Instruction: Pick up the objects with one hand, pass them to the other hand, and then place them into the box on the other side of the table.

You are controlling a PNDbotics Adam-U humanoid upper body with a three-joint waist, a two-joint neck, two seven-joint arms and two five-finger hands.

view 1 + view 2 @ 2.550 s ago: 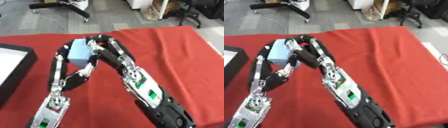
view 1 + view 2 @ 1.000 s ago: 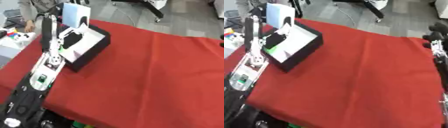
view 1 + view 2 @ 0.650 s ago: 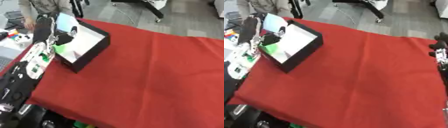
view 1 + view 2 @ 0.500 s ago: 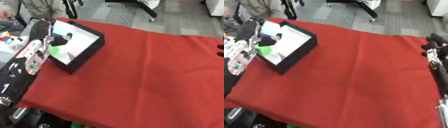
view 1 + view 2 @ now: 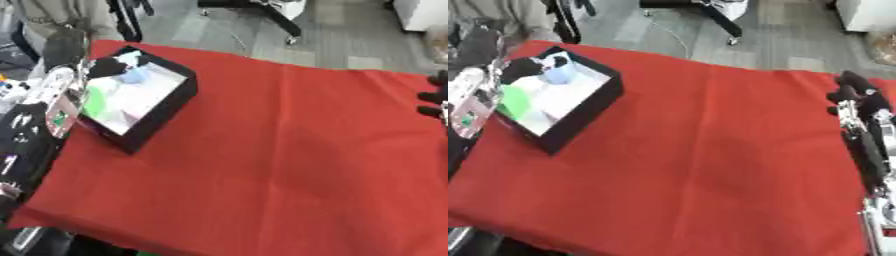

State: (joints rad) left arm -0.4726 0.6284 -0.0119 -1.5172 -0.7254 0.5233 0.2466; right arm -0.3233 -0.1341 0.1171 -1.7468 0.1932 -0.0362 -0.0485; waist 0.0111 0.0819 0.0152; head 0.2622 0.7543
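Pale blue object (image 5: 136,76) now inside box (image 5: 163,107); left hand (image 5: 103,66) moved beside it.

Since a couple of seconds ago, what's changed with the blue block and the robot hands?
The pale blue block, then held up between both robot hands over the cloth, went with the left robot hand to the black box and now lies inside it. The right robot hand has drawn back to the table's right edge. The camera also swung left. The red cloth stayed as it was.
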